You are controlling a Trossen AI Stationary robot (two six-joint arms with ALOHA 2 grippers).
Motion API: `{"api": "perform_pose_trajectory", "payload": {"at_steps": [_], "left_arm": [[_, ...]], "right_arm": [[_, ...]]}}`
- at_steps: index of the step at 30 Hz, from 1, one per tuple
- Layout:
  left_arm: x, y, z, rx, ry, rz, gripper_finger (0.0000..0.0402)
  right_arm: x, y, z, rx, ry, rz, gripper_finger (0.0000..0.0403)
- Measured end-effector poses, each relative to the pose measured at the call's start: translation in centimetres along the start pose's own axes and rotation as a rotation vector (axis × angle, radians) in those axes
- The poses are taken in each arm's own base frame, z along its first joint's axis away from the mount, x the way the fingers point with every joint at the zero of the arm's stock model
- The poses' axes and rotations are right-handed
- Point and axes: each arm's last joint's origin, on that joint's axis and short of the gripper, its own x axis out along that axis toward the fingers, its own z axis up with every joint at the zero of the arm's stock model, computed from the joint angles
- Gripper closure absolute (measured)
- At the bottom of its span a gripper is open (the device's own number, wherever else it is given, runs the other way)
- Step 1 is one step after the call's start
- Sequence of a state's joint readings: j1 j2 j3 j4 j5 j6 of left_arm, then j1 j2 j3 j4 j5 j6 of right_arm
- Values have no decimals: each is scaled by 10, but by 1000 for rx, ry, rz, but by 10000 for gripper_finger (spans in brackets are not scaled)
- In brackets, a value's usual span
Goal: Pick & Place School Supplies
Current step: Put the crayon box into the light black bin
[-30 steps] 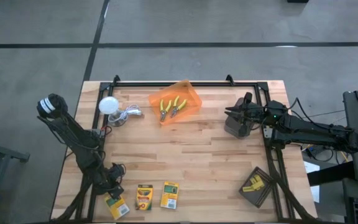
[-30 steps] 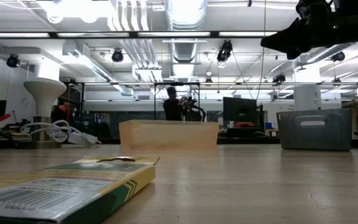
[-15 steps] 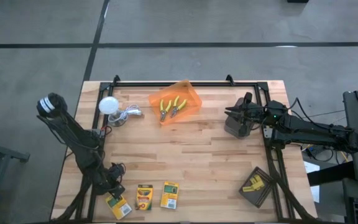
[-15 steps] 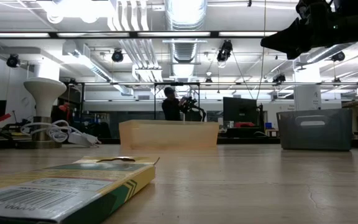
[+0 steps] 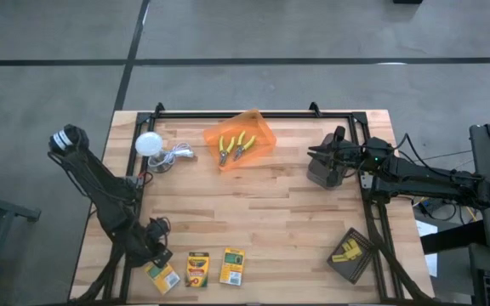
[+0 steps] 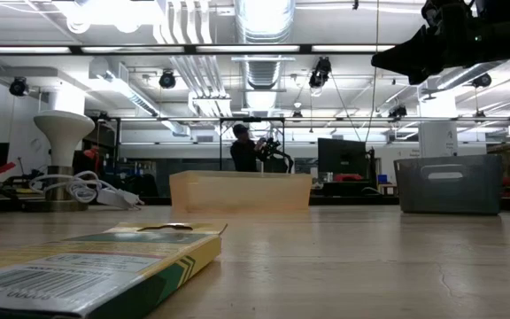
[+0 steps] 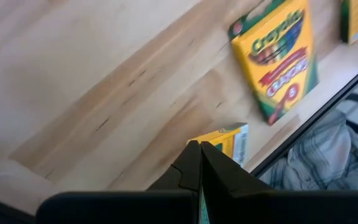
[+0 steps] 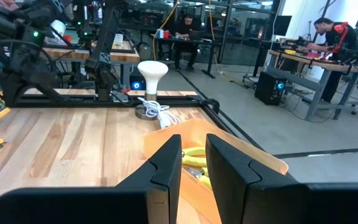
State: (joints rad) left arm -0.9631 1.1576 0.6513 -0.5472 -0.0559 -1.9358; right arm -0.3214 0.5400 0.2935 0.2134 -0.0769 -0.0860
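Observation:
Three yellow-and-green crayon boxes sit near the table's near left edge. Two of them (image 5: 197, 269) (image 5: 231, 265) lie flat on the wood. My left gripper (image 5: 156, 262) is shut on the third (image 5: 163, 278) at the near left corner. An orange bin (image 5: 241, 140) at the far middle holds two yellow-handled plier tools (image 5: 236, 146). Small yellow blocks (image 5: 347, 252) lie in a dark tray at the near right. My right gripper (image 5: 310, 155) hovers level by the right frame rail, its fingers (image 8: 166, 165) slightly apart, nothing between them. My left gripper pinches the crayon box at one end (image 7: 219, 138) between its two fingers, slanting steeply down from above. A thin green strip of the box shows between the fingers, and the rest sticks out past the fingertips, tilted. Whether its lower end rests on the table, I cannot tell.
A white ball-shaped lamp with a coiled cable (image 5: 151, 146) stands at the far left. A black frame rail (image 5: 253, 113) runs round the table. Bare wood lies across the middle. People work at benches in the room beyond.
My left gripper has risen, staying shut. The crayon box at the near left corner has shifted a little toward the far edge with it. The other two boxes have stayed where they were.

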Motion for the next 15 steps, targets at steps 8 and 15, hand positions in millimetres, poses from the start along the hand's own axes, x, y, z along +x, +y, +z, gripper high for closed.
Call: {"api": "perform_pose_trajectory", "payload": {"at_steps": [8, 15], "left_arm": [[-21, -14, 8, -32, -120, 40, 397], [-33, -16, 17, -20, -349, 65, 397]], "right_arm": [[0, 0, 0, 0, 0, 1, 335], [0, 0, 0, 0, 0, 1, 335]]}}
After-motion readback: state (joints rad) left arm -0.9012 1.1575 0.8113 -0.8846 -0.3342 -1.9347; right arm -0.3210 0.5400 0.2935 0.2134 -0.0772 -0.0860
